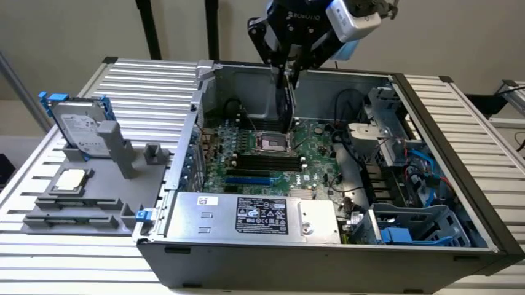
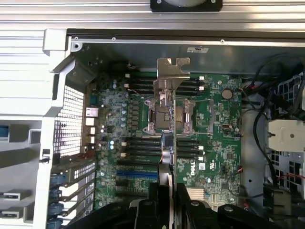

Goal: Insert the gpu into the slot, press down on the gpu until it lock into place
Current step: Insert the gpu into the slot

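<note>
Currently, gripper [image 1: 288,72] is clamped on the gpu [image 1: 289,107], jaws pressed against the card's two flat faces, nothing else touched. Card hangs upright and edge-on inside the open computer case [image 1: 426,117], its lower end over the CPU socket [image 1: 273,142]. Cannot tell if it touches the board. The slot [image 1: 248,182] is bare and bright blue, between the memory slots [image 1: 267,163] and the power supply [image 1: 254,215]. The gpu is apart from it, not inserted.

Wrist view: black gripper [image 2: 167,191] fingers [image 2: 155,196] on either side of the gpu [image 2: 166,148], seen as a thin edge running across the CPU socket [image 2: 187,117]. It ends in a bent silver metal bracket [image 2: 171,71] that the exterior view does not resolve. The slot [image 2: 137,174] lies off to one side of the card, parallel to the memory slots [image 2: 140,145], not under it. A perforated metal rear wall [image 2: 71,114] also shows.

Exterior view adds what the wrist misses:
- Power supply: silver box with a white-and-black label.
- Hard drive [image 1: 78,126] standing in a grey fixture [image 1: 82,203] on the exterior view's left.
- Blue plastic drive cage [image 1: 410,227].
- Ribbed aluminium table [image 1: 139,80].

Motherboard [image 1: 316,157] is green and densely populated. Case walls are grey sheet metal.
</note>
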`<state>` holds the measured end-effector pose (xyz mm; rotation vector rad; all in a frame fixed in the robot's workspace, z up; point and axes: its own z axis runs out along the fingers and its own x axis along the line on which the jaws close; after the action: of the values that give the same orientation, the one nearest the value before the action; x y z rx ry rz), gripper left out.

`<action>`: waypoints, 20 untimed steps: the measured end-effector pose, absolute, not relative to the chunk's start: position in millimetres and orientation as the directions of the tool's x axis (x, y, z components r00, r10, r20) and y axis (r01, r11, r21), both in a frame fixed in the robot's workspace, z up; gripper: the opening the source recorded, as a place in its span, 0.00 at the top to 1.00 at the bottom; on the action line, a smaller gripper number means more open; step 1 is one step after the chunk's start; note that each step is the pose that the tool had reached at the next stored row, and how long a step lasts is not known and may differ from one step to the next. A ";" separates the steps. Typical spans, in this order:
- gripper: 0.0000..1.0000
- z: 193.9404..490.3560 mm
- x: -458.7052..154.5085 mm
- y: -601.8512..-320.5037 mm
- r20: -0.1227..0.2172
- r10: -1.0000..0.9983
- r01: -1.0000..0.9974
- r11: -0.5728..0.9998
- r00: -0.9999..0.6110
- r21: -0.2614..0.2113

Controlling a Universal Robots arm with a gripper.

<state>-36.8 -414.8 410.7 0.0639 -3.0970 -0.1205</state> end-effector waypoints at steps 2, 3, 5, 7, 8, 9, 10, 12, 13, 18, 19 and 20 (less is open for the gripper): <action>0.74 410.6 -36.8 -414.7 0.040 -0.079 -0.075 0.994 -0.996 0.079; 0.74 410.6 -36.8 -414.8 0.040 -0.097 -0.093 0.993 -0.995 0.079; 0.74 410.6 -36.8 -414.8 0.040 -0.132 -0.129 0.989 -0.990 0.079; 0.74 410.5 -36.8 -414.8 0.040 -0.170 -0.166 0.983 -0.985 0.079; 0.74 410.5 -36.8 -414.8 0.040 -0.187 -0.184 0.980 -0.982 0.079; 0.74 410.4 -36.8 -414.8 0.040 -0.205 -0.201 0.976 -0.978 0.079; 0.74 410.3 -36.8 -414.8 0.040 -0.223 -0.219 0.972 -0.974 0.079; 0.74 410.2 -36.8 -414.8 0.040 -0.258 -0.254 0.964 -0.965 0.078; 0.74 410.2 -36.8 -414.8 0.040 -0.275 -0.271 0.959 -0.961 0.078; 0.74 409.8 -36.8 -414.8 0.039 -0.361 -0.358 0.931 -0.932 0.078; 0.74 409.7 -36.8 -414.8 0.039 -0.378 -0.374 0.924 -0.925 0.078; 0.74 409.7 -36.8 -414.8 0.039 -0.394 -0.390 0.917 -0.918 0.078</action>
<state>-36.8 -414.8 409.7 0.6188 -3.0232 -0.1063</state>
